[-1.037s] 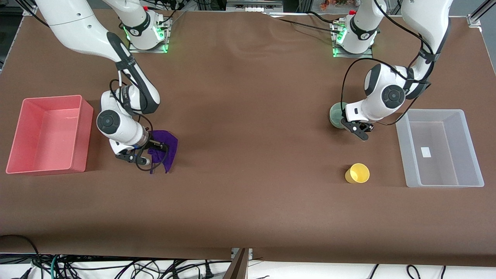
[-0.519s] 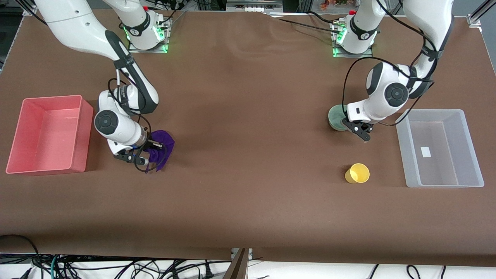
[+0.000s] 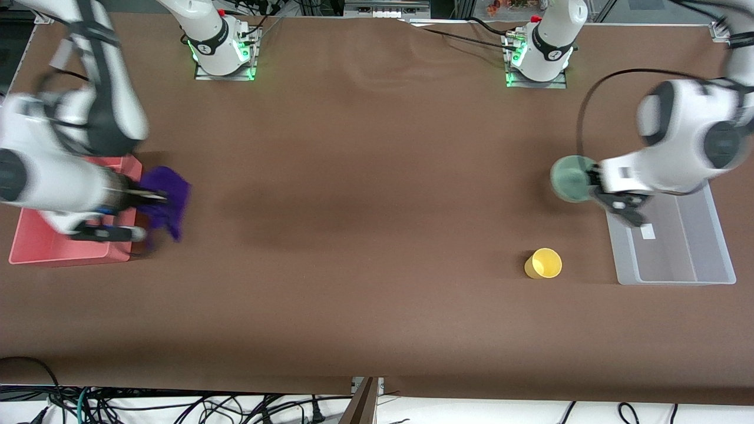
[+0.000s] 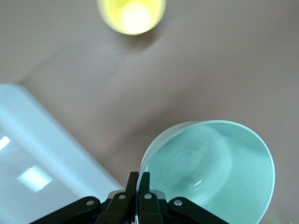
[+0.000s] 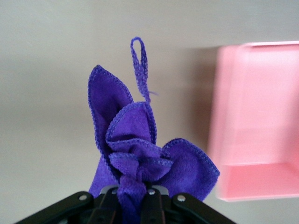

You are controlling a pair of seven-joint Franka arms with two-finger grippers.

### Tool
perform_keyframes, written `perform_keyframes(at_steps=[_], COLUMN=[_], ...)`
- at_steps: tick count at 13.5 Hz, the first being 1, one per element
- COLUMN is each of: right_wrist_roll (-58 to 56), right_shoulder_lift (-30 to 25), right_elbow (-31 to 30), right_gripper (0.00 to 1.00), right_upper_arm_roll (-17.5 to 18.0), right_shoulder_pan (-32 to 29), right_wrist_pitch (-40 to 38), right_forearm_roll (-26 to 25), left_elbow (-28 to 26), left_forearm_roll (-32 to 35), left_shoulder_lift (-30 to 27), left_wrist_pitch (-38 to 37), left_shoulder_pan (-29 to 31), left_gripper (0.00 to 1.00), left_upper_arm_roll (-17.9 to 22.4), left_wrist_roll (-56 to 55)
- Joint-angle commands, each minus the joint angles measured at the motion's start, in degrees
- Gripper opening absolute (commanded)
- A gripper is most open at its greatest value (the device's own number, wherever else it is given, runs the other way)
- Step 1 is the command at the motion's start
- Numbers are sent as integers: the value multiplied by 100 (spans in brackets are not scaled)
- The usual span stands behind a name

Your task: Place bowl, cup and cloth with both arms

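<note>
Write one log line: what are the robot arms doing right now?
left gripper: shut on bowl, in the air beside clear bin | right gripper: shut on cloth, at red bin | cup: on table

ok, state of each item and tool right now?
bowl: lifted, rim pinched by the left tool, beside the clear bin.
cloth: lifted, bunched in the right tool, at the pink bin edge.
cup: upright on the table, untouched.
Both bins: nothing inside visible.
</note>
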Motion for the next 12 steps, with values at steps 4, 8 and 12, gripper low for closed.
perform_keyframes(at_steps=[4,8,12], right_wrist_roll=[-2696,-3076,-3138], right_shoulder_lift=[354,389,591], right_elbow=[16,-1116,-1971], right_gripper=[0,0,0], right_upper_arm_roll=[-1591,-1804,-1839], right_shoulder_pan=[-265,-528,-564], right_wrist_pitch=[-1,1271,2618], right_forearm_roll=[15,51,217], left_elbow=[1762,1922,1930], left_forearm_roll=[612,604,525], left_shoulder_lift=[1533,2562,2977], left_wrist_pitch=[-235,1045,1541], left_shoulder_pan=[1323,1790,1913], left_gripper=[0,0,25], left_upper_arm_roll=[-48,-48,-57], left_wrist_roll=[1286,1523,1551])
